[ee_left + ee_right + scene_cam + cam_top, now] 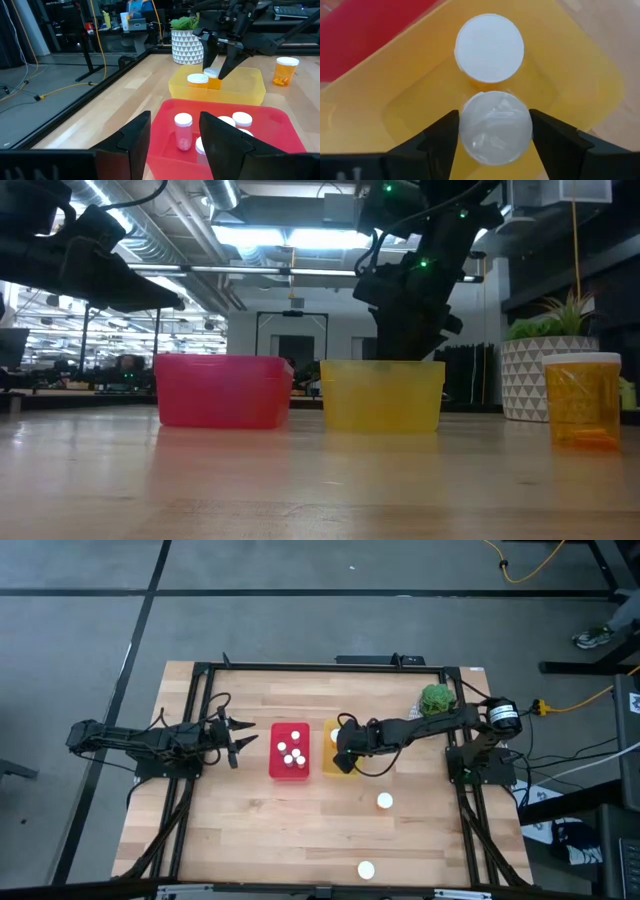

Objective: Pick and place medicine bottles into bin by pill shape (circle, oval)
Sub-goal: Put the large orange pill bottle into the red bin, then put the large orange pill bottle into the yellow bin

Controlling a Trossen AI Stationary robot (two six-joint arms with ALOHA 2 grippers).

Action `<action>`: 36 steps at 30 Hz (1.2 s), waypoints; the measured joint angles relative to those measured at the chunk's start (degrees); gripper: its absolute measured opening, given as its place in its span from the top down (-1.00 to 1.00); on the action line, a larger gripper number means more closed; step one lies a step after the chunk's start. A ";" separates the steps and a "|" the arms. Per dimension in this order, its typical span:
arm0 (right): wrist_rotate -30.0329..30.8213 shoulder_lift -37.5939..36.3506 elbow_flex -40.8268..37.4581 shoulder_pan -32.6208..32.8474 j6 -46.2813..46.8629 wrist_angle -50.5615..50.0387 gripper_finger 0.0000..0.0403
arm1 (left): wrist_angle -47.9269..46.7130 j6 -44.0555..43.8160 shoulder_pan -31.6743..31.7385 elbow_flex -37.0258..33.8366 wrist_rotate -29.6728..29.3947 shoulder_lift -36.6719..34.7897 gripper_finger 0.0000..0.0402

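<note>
A yellow bin [328, 765] and a red bin [289, 752] stand side by side mid-table. My right gripper [495, 137] reaches slanting down into the yellow bin, open. Its fingers stand on either side of an upright white-capped orange bottle [495, 125]. A second capped bottle [490, 47] stands just beyond it on the bin floor. The red bin holds several small white-capped bottles [183, 131]. Two more bottles [384, 801] [366, 869] stand on the table nearer the front edge. My left gripper [175, 145] waits open just left of the red bin. My right gripper's fingers [442, 140] stand close on both sides of the bottle's white cap [470, 131], coming from above at a slant. I cannot tell whether they touch it. The bottle stands upright in the yellow bin.
A potted green plant [435, 698] stands at the far right corner beside the right arm's base. A dark metal frame [300, 666] runs along the table's edges. Bare wood lies in front of both bins.
</note>
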 joint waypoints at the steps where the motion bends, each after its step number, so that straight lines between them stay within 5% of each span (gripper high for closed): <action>1: 0.08 0.00 0.00 0.00 0.00 0.01 -0.20 | 0.00 0.00 0.00 0.00 0.02 0.00 0.20; 15: 2.47 -0.09 4.22 0.07 -3.20 -0.33 -0.22 | 0.00 0.00 0.00 0.02 0.01 0.00 0.20; 20: 2.41 -0.35 8.67 2.11 -0.27 -7.79 -0.22 | 0.00 0.00 0.02 0.02 0.02 0.00 0.19; 27: 3.19 -1.30 14.83 12.50 14.33 -23.05 -0.22 | 0.00 0.00 0.00 0.02 0.00 0.00 0.19; 36: 12.70 -6.56 15.74 30.14 35.11 -32.14 -0.22 | 0.00 0.00 0.00 0.02 0.02 0.00 0.19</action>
